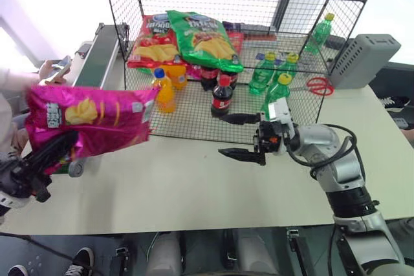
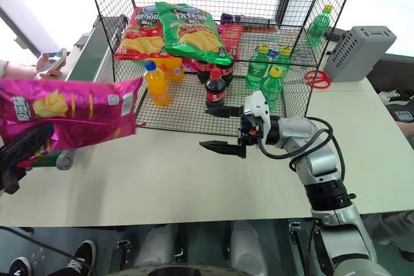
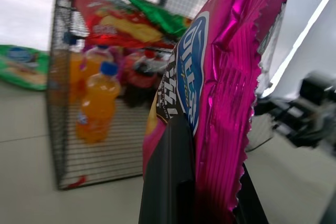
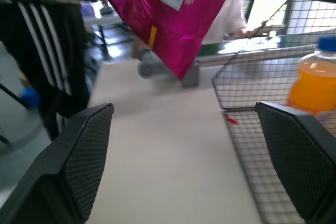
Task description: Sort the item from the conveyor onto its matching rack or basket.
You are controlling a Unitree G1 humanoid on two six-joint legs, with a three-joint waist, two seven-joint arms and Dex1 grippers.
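Note:
The item, a magenta-pink chip bag (image 1: 90,121), hangs in the air over the table's left edge, stretched out sideways with its white label showing. My left gripper (image 1: 40,159) is shut on the bag's lower left end; in the left wrist view its black fingers (image 3: 168,182) clamp the crinkled bag (image 3: 231,77). The conveyor (image 1: 97,56) with its dark green belt runs behind the bag, left of the rack (image 1: 123,4). My right gripper (image 1: 224,136) stands open in front of the rack, pointing left, nothing between its fingers (image 4: 79,156).
The rack holds a red chip bag (image 1: 154,40) and a green chip bag (image 1: 204,37) on the tier above an orange bottle (image 1: 164,92), a cola bottle (image 1: 222,97) and green bottles (image 1: 265,72). A grey box (image 1: 365,59) and red scissors (image 1: 318,85) lie right. A person's hand (image 1: 55,69) holds a phone.

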